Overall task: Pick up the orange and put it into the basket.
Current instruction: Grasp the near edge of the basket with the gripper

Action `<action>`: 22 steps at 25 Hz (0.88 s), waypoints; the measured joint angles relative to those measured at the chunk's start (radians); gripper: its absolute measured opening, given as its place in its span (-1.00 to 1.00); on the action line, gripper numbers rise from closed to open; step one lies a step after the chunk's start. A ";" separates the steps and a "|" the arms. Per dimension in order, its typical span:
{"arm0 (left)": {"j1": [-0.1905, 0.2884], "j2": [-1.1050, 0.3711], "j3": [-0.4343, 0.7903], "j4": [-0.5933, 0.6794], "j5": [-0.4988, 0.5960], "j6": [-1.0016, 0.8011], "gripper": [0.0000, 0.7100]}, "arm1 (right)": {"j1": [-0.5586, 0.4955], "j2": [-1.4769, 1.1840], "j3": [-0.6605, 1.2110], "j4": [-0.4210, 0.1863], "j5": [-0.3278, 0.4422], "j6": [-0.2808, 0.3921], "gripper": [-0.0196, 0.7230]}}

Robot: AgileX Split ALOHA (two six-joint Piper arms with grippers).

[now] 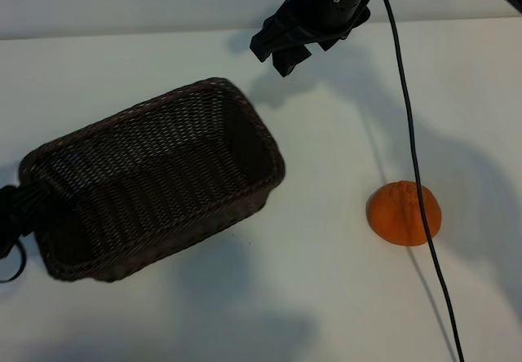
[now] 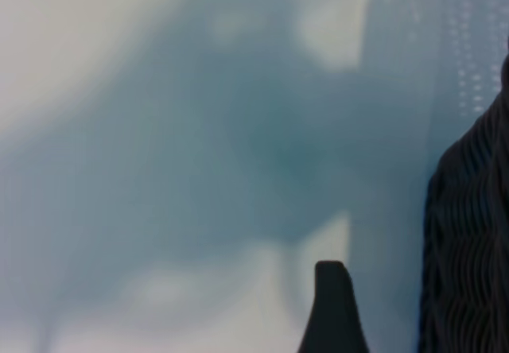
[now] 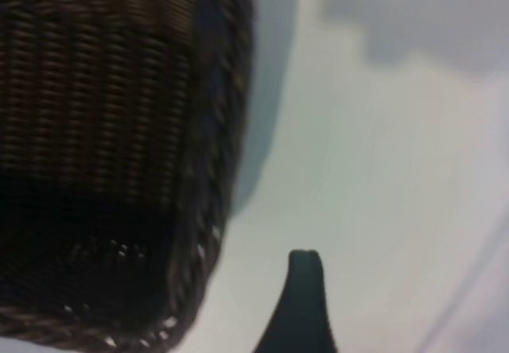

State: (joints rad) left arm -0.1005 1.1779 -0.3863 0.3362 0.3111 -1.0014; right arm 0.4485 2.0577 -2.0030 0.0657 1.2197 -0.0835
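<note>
The orange [image 1: 401,213] is round, matte and faintly ridged, with a shallow dimple on top; it is much smaller than the basket [image 1: 151,184], a dark brown woven wicker oblong with rounded corners, deep sides and a braided rim, lying at an angle with nothing showing inside it. The orange sits on the white table [image 1: 310,297], apart from the basket and to its right in the exterior view; a thin black cable [image 1: 414,166] hangs in front of the fruit and crosses it. The left gripper [image 1: 281,52] hangs above the table just past the basket's far corner, its jaws standing wide and holding nothing; the orange lies well apart from it, further right. Of the right gripper, only one dark finger [image 3: 305,297] shows in its own wrist view, just beside the basket's rim; it too stands wide open, with nothing seen in its grasp. By count: one orange; one basket; one cable; two grippers.
</note>
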 joint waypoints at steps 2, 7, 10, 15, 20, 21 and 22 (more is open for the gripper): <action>0.000 0.026 -0.001 -0.017 -0.060 0.004 0.57 | 0.000 0.000 0.000 0.000 0.000 -0.002 0.66; 0.000 0.032 0.001 -0.043 -0.117 0.010 0.57 | 0.000 0.000 0.000 0.000 0.000 -0.004 0.66; 0.000 0.002 0.008 -0.050 -0.111 0.015 0.57 | 0.000 0.000 0.000 0.000 0.000 -0.006 0.66; -0.001 -0.080 0.025 -0.068 -0.035 0.031 0.58 | 0.000 0.000 0.000 0.000 0.000 -0.007 0.66; -0.001 -0.117 0.030 -0.076 0.014 0.052 0.65 | 0.000 0.000 0.000 0.001 0.000 -0.007 0.66; -0.001 -0.117 0.030 -0.077 0.016 0.053 0.65 | 0.000 0.000 0.000 0.002 0.000 -0.007 0.66; -0.001 -0.117 0.030 -0.081 0.017 0.054 0.66 | 0.000 0.000 0.000 0.005 0.000 -0.007 0.66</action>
State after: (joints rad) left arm -0.1015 1.0605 -0.3565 0.2549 0.3285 -0.9470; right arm 0.4485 2.0577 -2.0030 0.0706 1.2197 -0.0907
